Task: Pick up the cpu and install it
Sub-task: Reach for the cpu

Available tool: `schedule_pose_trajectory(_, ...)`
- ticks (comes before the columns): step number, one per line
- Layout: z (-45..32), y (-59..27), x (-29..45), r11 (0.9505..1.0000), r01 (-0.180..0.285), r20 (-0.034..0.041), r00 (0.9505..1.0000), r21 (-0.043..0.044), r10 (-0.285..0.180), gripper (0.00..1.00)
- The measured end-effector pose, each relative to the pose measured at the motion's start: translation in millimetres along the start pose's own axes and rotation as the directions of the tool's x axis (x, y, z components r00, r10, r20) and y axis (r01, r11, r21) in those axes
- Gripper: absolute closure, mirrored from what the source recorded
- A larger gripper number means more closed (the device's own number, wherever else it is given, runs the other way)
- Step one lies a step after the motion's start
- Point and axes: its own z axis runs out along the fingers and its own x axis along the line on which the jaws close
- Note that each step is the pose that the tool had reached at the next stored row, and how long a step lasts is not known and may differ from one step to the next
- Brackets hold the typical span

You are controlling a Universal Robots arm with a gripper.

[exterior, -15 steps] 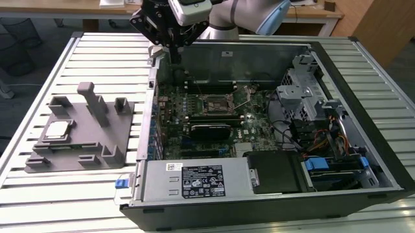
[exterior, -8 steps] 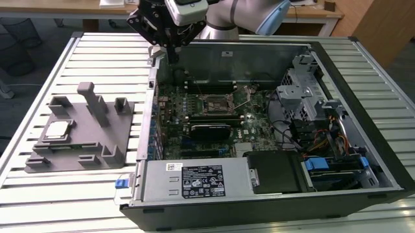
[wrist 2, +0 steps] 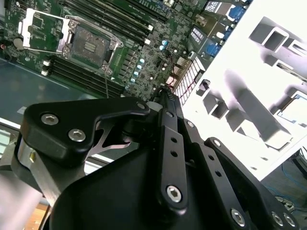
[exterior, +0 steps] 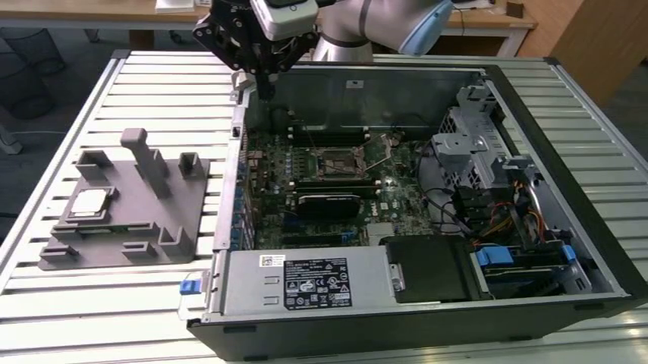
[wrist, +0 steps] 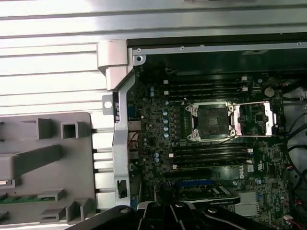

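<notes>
Hovering gripper closed, gripping nothing, over a corner of open computer case — leaving cpu sitting on grey holder, well apart.

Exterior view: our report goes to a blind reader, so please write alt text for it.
A robot arm's gripper hangs over the edge of an open computer case whose motherboard shows an open CPU socket. The cpu lies on a grey holder block on the slatted table, at the exterior view's left of the case.
</notes>
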Motion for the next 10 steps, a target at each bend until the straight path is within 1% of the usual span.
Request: schedule_pose_trajectory(10, 0.0, -0.5, 6.7, 1.0000, 0.000, 0.0001, 1.0000, -0.0001, 0.000, 0.89)
